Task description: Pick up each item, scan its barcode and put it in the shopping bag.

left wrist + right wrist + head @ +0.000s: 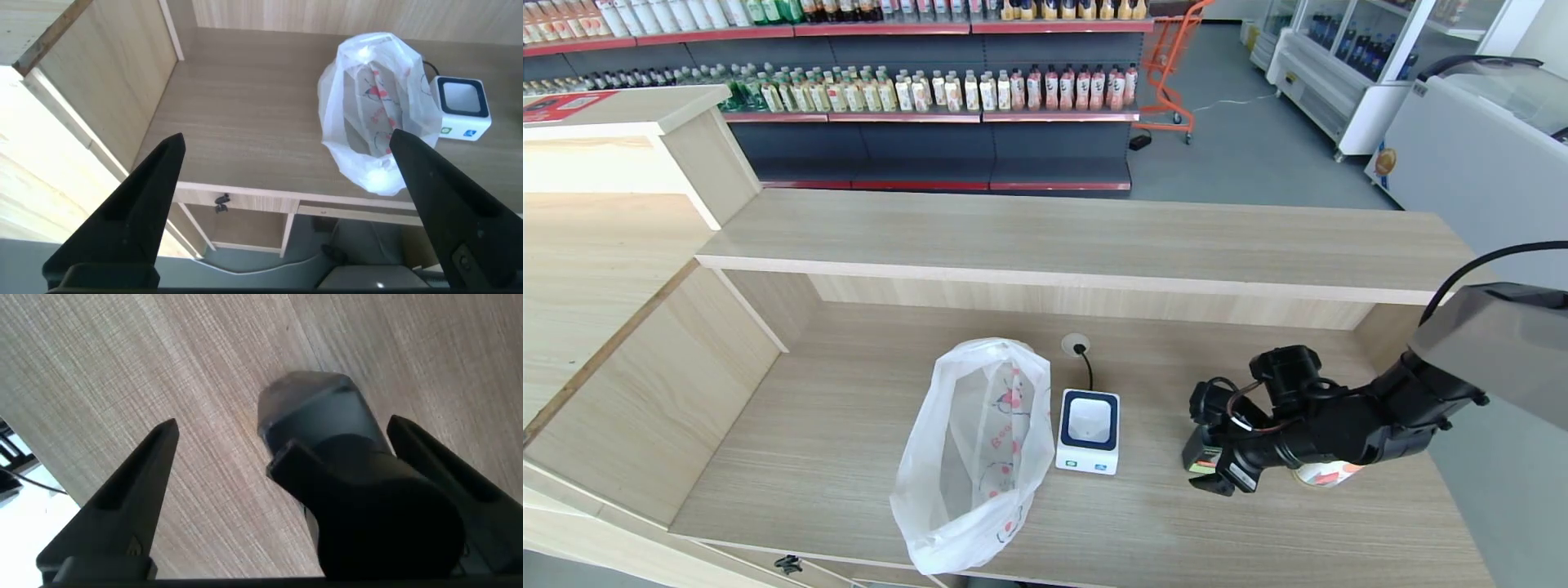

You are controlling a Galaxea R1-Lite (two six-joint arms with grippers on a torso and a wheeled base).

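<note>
A white plastic shopping bag (pixel 970 457) stands open on the wooden counter, seen too in the left wrist view (pixel 377 106). Just right of it sits the white barcode scanner (pixel 1087 430) with its pale window facing up (pixel 462 104). My right gripper (pixel 1210 472) is low over the counter at the right, open, its fingers either side of a dark item (pixel 327 449) with a colourful label (pixel 1203 464). Whether they touch it I cannot tell. My left gripper (pixel 286 143) hangs open above the counter's near edge, holding nothing.
A white and red can (pixel 1327 474) lies partly hidden under my right arm. A raised wooden ledge (pixel 1078 237) runs along the back and a side wall (pixel 662 392) closes the left. The scanner cable (pixel 1086 363) leads to a hole behind it.
</note>
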